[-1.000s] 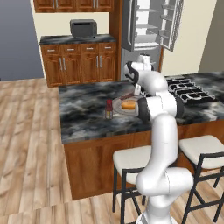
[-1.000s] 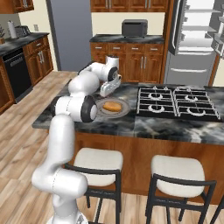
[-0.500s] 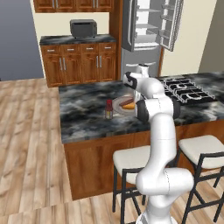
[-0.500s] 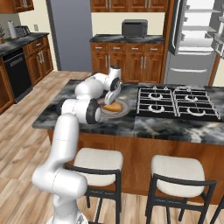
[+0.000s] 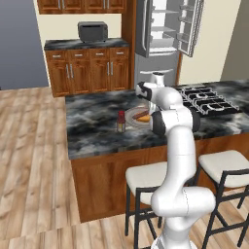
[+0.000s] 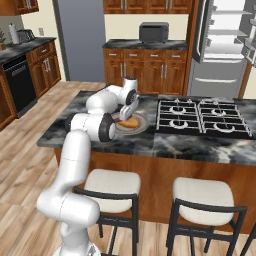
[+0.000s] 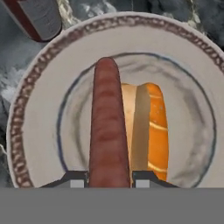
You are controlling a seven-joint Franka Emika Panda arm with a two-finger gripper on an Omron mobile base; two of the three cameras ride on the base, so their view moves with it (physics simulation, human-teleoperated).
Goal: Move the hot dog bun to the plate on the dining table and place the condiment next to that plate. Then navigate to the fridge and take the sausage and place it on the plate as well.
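Over the last second we have swung the hand down from above the far side of the bench [image 5: 97, 126] until it hangs low over the plate [image 7: 39, 109], where a second ago it was still raised. The gripper [image 7: 108, 178] has its fingers [image 7: 74, 179] pinching the sausage [image 7: 107, 127], which points out over the plate just left of the hot dog bun [image 7: 148, 131] lying there. In the left base view the condiment [image 5: 120, 121] stands just left of the plate. We judge the last step nearly done: only lowering and releasing the sausage remains. The fridge [image 5: 168, 29] stands open at the far side.
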